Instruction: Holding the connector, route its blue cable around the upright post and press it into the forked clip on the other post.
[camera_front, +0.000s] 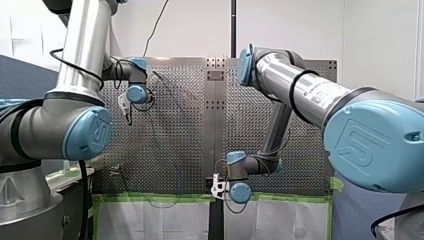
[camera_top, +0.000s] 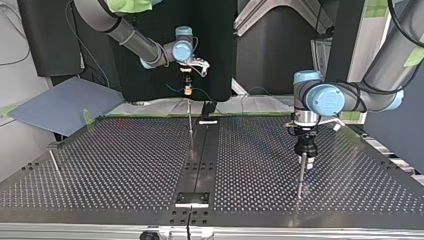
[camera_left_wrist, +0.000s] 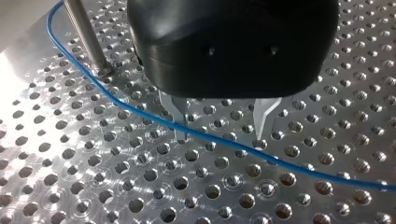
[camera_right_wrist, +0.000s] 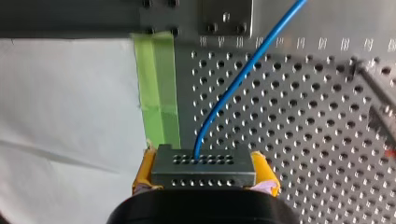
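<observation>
While my right arm carries the load, I log the scene by size.

1. Perforated table (camera_top: 125, 165): fills the lower half of the top view.
2. My left gripper (camera_left_wrist: 219, 140): black body, metal fingers spread apart, holding nothing. It hangs low at the right of the top view.
3. My right gripper (camera_right_wrist: 204, 173): yellow pads clamped on the connector, upper centre-left in the top view, at the table's far edge.
4. Posts: one (camera_top: 300, 180) just under my left gripper, a thin one (camera_top: 190, 122) at centre, and a third (camera_top: 54, 162) at far left. I cannot tell which bears the forked clip.
5. Connector (camera_right_wrist: 203, 163): grey drilled block, held between the pads.
6. Blue cable (camera_left_wrist: 116, 103): leaves the connector's face, bends past the nearest post's foot and runs under my left fingertips, unpinched.

Hazards, as I judge them:
- The slack cable may lift off the post if my right arm pulls at a poor angle.
- Hard tension may drag the cable from the connector.
- My left fingertips, low over the plate, may snag the cable or strike the post.
</observation>
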